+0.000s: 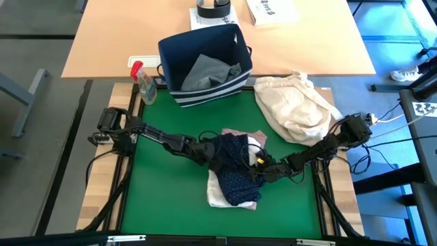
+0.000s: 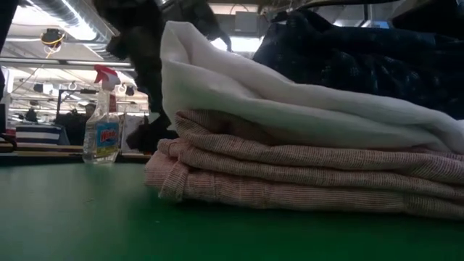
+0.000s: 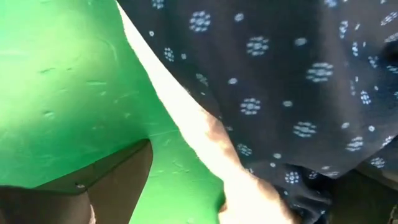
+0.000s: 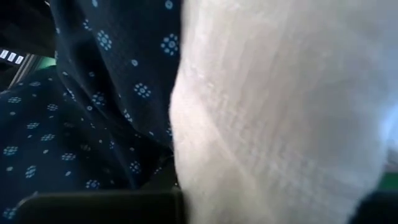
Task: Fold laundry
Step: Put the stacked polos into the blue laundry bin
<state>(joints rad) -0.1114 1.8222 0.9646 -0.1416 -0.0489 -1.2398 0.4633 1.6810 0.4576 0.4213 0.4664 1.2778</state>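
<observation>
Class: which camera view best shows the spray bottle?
The low view: the spray bottle stands upright, side-on, label visible. The high view shows it small, from above, beside the navy bin. Neither wrist view shows it.

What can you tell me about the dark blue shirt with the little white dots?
The navy dotted shirt is soft, thin-looking cloth, dark blue with small white flower-like dots all over. It lies crumpled, not yet neatly folded, on top of a pile in the middle of the green mat. Under it are a white shirt and a folded pink top. The left gripper and the right gripper are at its two sides, up against the cloth.
</observation>
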